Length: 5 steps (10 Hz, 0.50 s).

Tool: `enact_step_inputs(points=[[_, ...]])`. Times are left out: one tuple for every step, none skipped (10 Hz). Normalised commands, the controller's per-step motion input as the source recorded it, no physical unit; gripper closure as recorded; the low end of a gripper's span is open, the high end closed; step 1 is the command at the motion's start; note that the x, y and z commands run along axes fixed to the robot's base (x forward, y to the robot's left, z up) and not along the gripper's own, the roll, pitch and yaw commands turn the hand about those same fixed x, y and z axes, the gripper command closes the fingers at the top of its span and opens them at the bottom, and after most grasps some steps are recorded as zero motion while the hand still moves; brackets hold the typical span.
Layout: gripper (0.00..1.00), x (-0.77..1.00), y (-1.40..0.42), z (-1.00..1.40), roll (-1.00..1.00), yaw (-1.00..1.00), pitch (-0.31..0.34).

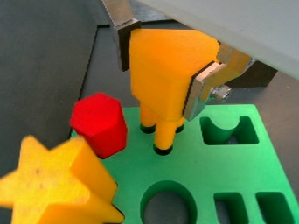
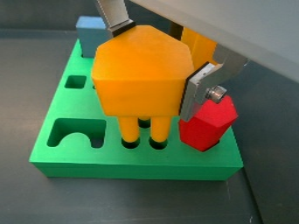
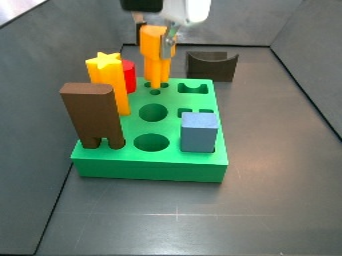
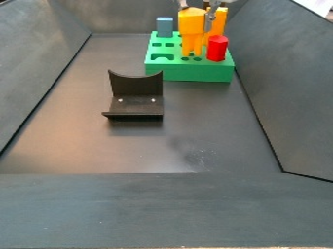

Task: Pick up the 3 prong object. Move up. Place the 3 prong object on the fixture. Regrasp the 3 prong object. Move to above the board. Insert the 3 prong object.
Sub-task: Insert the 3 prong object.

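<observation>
Gripping the 3 prong object [image 2: 142,72] across its broad orange body, the gripper [image 2: 158,66] hangs straight above the board [image 2: 70,144], its two flat silver fingers [image 2: 201,87] closed against opposite faces of the piece with no gap visible in either wrist view. The piece stands upright with its broad body up and its prongs down; in both wrist views the prong tips sit in the small round holes near the board's edge, though how deep they reach cannot be told. Two prongs show clearly in a wrist view [image 1: 165,131], while the third is hidden behind them. Just beside the piece stands one red hexagonal block [image 1: 100,124], seated in the green slab and close to the nearer finger without clearly touching it. One yellow star-topped post [image 1: 52,185] rises near that red block, large and blurred in the wrist view. In a side view one tall brown arch-shaped block [image 3: 94,115] occupies the near corner of the board, and one small blue-grey cube [image 3: 199,131] sits at another corner. Several openings in the slab stay unfilled, among them a round hole [image 3: 155,109] and an arch-shaped cutout [image 2: 73,133]. One fixture [image 4: 132,95] rests on the dark floor well apart from the board, carrying nothing.
</observation>
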Motion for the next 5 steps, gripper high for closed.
enact_step_inputs(points=[[1.0,0.0,-0.08,-0.17,0.3,0.0,0.0],[1.0,-0.06,0.07,-0.03,0.0,-0.19,0.0],[1.0,-0.08,0.13,-0.04,0.0,-0.23,0.0],[1.0,0.0,0.11,-0.07,-0.05,-0.17,-0.026],[1.0,0.0,0.01,-0.11,-0.08,-0.15,-0.02]])
